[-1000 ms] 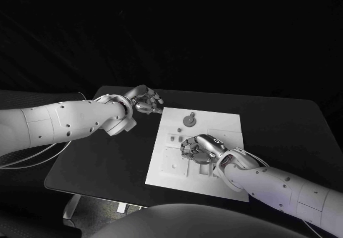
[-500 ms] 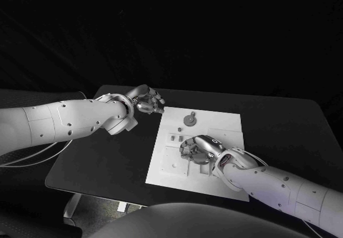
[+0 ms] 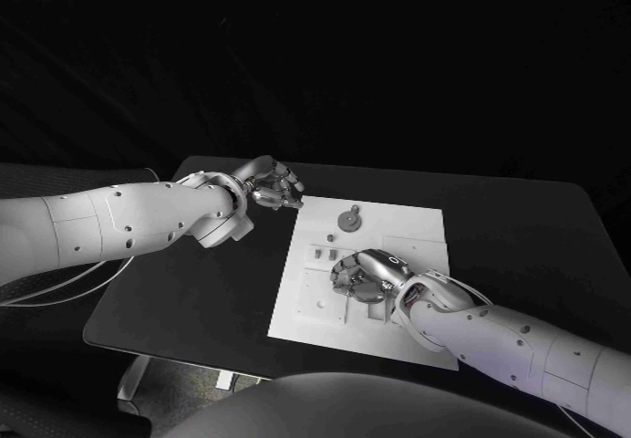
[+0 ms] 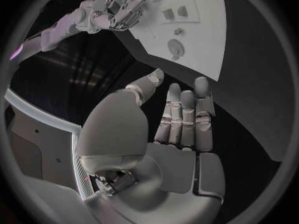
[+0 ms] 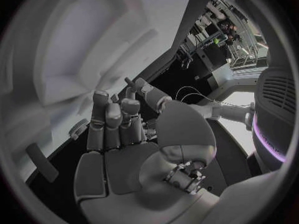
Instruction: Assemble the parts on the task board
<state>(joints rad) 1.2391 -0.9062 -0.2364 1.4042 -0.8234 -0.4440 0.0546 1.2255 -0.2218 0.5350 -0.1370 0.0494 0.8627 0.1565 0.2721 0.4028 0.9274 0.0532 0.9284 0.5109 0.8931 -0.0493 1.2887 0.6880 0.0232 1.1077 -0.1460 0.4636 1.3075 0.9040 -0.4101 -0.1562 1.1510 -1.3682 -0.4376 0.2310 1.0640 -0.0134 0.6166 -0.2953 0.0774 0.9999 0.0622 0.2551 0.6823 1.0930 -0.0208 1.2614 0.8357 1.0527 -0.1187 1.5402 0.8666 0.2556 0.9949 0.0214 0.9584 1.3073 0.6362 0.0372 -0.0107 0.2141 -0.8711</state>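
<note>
Left robot hand [image 3: 270,189]: over black counter [image 3: 197,292] just off far-left corner of white flat task board [image 3: 408,228]; fingers loosely curled, empty.
Right robot hand [image 3: 368,276]: on board's middle, fingers curled down; grip can't tell.
Round grey knob part [image 3: 348,220]: at board's far end.

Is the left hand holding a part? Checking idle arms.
No, the left hand holds nothing, its fingers loosely curled, off the task board.

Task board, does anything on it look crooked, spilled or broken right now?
Nothing stands out. The task board lies flat on the table, the right hand is down over its middle, and the left hand hovers off its far corner.
</note>
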